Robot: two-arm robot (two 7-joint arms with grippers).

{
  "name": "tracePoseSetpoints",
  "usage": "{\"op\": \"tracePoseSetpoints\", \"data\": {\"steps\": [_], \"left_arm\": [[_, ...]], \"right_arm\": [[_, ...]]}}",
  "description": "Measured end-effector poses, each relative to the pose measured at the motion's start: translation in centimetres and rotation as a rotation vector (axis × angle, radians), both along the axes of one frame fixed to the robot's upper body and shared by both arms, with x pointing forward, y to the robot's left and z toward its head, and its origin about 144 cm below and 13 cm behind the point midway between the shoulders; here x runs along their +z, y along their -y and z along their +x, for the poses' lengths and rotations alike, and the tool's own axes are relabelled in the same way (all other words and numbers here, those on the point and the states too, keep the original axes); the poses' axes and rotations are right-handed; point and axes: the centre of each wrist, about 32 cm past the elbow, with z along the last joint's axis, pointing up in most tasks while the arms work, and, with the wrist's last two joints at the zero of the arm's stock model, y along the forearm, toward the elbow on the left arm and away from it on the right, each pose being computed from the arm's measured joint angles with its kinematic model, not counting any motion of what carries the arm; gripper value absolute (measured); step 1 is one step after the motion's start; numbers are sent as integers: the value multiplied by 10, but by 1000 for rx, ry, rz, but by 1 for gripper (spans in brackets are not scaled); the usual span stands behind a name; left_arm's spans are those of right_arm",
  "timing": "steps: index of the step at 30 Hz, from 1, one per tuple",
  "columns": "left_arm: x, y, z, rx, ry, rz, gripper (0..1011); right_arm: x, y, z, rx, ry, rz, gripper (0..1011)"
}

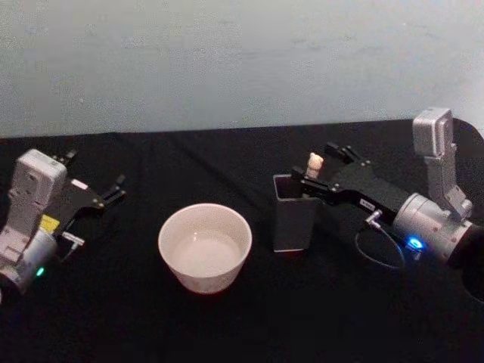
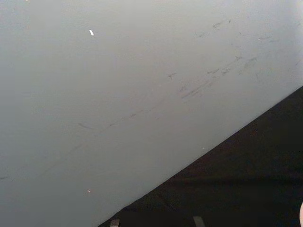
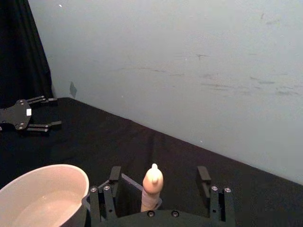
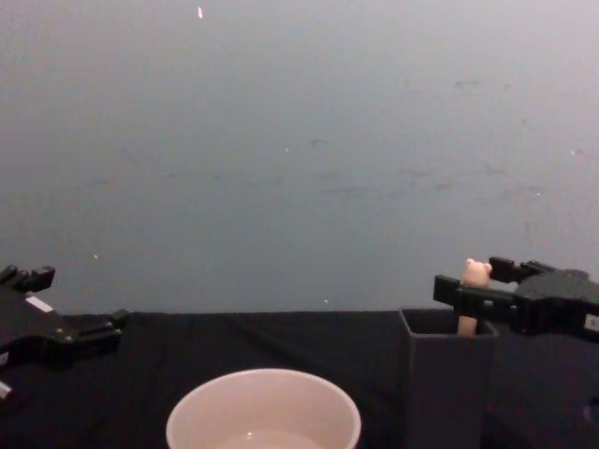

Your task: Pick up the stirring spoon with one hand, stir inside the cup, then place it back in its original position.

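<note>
The stirring spoon (image 1: 315, 164) stands upright in the dark grey square holder (image 1: 293, 219), its beige bear-head knob (image 3: 153, 182) poking above the rim. My right gripper (image 1: 318, 168) is open at knob height, one finger on each side of the knob (image 4: 474, 274) with a gap on both sides. The spoon's bowl is hidden inside the holder (image 4: 447, 393). The cream-white cup (image 1: 204, 246) sits left of the holder and apart from it, with a pale bottom showing inside. My left gripper (image 1: 97, 172) rests open at the table's far left.
A black cloth (image 1: 249, 325) covers the table. A pale grey wall (image 1: 242, 60) stands right behind it. A grey cable (image 1: 378, 253) hangs in a loop below the right wrist.
</note>
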Motion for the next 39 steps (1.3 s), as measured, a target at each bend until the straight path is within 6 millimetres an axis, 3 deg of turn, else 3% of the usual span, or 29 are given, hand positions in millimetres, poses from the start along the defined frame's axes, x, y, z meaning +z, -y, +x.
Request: {"op": "tracePoseSetpoints", "data": {"steps": [29,36,39], "left_arm": [[0,0,0,0,0,0,1001],[0,0,0,0,0,0,1001],[0,0,0,0,0,0,1001]], "right_arm": [[3,-2,2,7,-11,-14,1002],[3,-2,2,7,-10,-14,870],[3,-2,2,6,-10,-13,763]]}}
